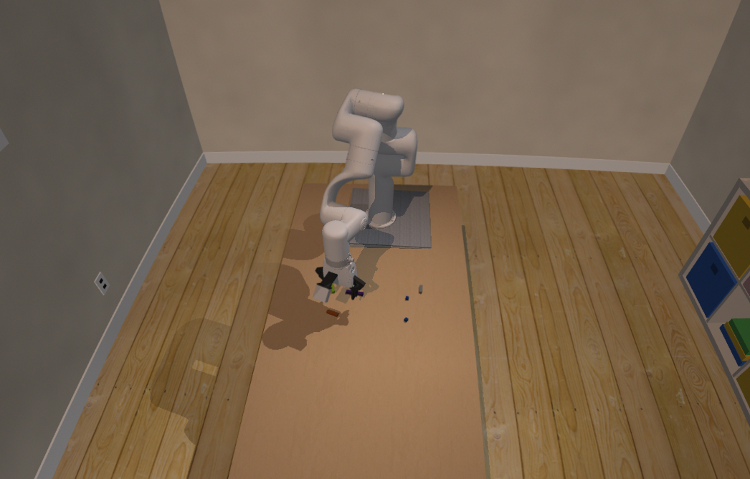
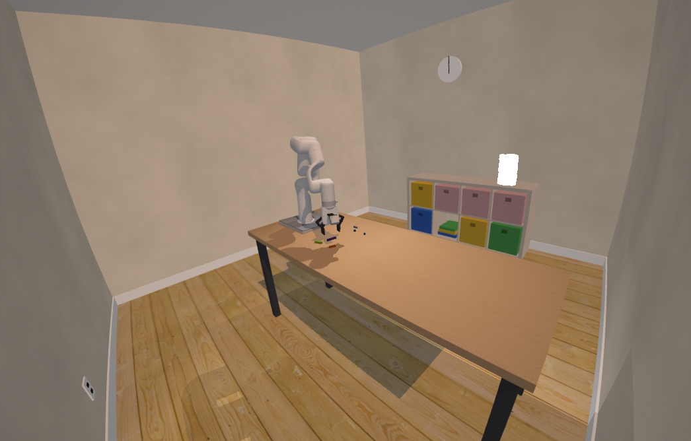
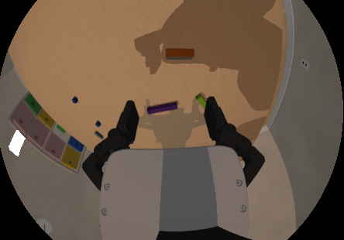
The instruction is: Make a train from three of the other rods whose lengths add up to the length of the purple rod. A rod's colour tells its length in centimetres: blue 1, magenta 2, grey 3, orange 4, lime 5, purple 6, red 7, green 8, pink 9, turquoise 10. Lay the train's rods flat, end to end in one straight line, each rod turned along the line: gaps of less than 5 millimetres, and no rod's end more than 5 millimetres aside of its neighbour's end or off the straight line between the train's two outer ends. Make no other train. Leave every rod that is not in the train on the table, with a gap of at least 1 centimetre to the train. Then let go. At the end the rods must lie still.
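My gripper [image 1: 339, 292] [image 2: 331, 231] [image 3: 170, 107] is open and empty, above the purple and lime rods. The purple rod [image 1: 359, 292] [image 2: 331, 238] [image 3: 163, 108] lies between the fingers in the wrist view, slightly turned. The lime rod [image 1: 333, 289] [image 2: 318, 241] [image 3: 201, 101] is partly hidden by the right finger there. The orange rod [image 1: 332, 312] [image 2: 331, 246] [image 3: 180, 53] lies farther forward. A grey rod [image 1: 420, 289] [image 2: 355, 227] [image 3: 98, 135] lies apart, near one blue rod [image 1: 406, 297] [image 2: 354, 230] [image 3: 98, 124]. Another blue rod [image 1: 405, 320] [image 2: 364, 234] [image 3: 75, 100] lies beyond. No rods touch.
The wooden table [image 1: 366, 386] [image 2: 419, 273] bears all the rods. The arm stands on a grey base plate [image 1: 419, 229] at the table's back. A shelf with coloured boxes [image 2: 469, 180] stands on the floor away from the table. The arm's shadow falls around the orange rod.
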Controlling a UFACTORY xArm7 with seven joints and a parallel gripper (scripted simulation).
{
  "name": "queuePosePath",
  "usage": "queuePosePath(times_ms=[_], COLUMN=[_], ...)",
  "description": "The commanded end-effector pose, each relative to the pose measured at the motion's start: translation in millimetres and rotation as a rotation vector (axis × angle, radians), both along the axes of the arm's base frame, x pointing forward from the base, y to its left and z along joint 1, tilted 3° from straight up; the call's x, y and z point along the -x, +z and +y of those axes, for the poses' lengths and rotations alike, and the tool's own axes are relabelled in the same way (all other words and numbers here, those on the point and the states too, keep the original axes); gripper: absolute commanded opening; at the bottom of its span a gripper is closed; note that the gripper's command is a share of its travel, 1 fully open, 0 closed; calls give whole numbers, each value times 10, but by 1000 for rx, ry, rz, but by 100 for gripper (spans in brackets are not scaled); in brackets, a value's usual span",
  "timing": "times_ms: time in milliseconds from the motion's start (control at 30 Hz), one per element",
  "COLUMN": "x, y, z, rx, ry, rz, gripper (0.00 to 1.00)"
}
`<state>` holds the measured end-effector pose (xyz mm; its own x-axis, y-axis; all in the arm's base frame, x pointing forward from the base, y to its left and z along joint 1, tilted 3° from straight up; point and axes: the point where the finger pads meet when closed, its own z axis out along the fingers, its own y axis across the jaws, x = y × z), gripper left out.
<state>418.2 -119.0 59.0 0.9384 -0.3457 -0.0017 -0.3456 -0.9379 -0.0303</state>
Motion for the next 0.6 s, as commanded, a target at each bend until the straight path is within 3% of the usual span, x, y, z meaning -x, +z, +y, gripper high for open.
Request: queuePosePath(times_ms=[0, 300, 367, 400, 567], x=[-15, -15, -15, -15, -16], y=[14, 15, 15, 15, 16], z=[-5, -3, -3, -3, -2], rx=[-13, -9, -9, -8, -6], ry=[166, 439, 439, 525, 665], rz=[-13, -23, -23, -26, -31], gripper=[100, 100, 100, 100, 100])
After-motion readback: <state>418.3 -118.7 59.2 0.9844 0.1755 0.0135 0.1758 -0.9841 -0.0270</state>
